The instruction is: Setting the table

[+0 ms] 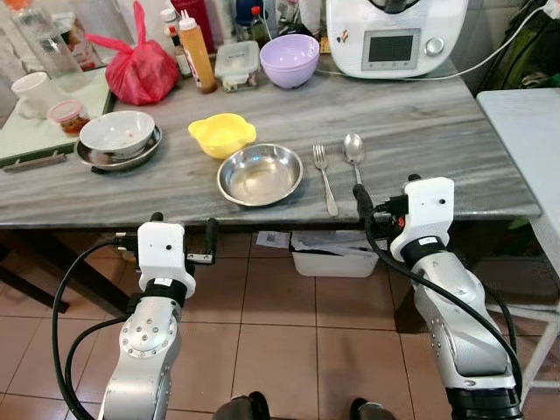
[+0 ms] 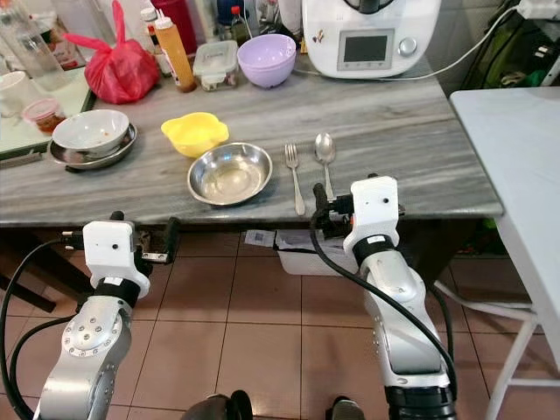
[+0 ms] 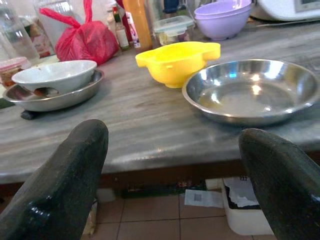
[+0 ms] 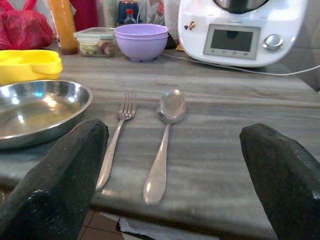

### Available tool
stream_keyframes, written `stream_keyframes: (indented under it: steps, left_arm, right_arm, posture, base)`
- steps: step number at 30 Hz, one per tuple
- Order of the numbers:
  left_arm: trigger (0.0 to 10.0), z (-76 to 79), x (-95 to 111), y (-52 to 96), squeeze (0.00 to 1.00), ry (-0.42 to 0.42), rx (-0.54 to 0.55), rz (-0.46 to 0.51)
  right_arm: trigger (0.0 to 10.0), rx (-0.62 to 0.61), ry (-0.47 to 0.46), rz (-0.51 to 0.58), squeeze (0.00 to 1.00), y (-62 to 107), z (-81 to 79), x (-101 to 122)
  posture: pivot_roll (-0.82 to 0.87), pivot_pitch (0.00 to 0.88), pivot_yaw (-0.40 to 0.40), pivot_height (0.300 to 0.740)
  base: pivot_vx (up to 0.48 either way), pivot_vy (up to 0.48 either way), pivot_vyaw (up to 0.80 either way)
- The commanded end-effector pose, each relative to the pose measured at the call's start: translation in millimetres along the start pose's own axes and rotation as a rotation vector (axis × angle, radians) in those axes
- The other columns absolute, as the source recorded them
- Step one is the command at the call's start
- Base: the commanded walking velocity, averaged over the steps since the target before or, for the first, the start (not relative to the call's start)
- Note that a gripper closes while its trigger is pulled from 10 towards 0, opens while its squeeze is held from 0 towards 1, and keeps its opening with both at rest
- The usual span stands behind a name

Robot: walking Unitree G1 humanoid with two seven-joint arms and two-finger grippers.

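left gripper [image 1: 182, 234] open and empty, low by the bench [image 1: 420, 131] edge | steel plate [image 1: 260, 174] set, fork [image 1: 325, 178] and spoon [image 1: 354, 154] just beside it | right gripper [image 1: 374, 208] open, near the spoon | we think the place is nearly set; next we may bring the yellow bowl [image 1: 222, 134]

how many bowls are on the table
5, with more possibly hidden in the clutter. Steel bowl near the front edge, yellow bowl just behind it, two stacked purple bowls at the back, white bowl on a steel plate at left.
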State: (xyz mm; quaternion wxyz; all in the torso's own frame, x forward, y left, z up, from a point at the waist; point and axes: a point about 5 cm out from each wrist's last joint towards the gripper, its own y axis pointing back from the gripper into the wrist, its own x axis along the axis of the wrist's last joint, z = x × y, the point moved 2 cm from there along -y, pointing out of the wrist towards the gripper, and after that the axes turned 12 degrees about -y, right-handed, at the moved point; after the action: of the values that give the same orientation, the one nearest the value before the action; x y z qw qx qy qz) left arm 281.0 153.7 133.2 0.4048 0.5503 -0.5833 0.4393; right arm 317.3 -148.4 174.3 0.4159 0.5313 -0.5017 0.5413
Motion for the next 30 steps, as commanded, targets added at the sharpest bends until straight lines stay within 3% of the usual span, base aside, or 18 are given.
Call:
stream_keyframes:
  steps: [1,30]
  left_arm:
    - [10.0,-2.3,-5.7,0.8,0.0,-0.014,-0.004,-0.027]
    - [10.0,2.2,-5.7,0.2,0.0,-0.007,-0.019,-0.014]
  right_arm:
    - [10.0,0.0,-0.014,-0.01,0.0,-0.8,-1.2,-1.5]
    - [10.0,-0.003,-0.013,-0.008,0.0,-4.9,0.0,-0.8]
  posture:
    - [-0.1,0.118,0.156,0.74]
    - [-0.11,0.112,0.151,0.74]
  base:
    - [-0.289,0.0,0.0]
    - [-0.257,0.0,0.0]
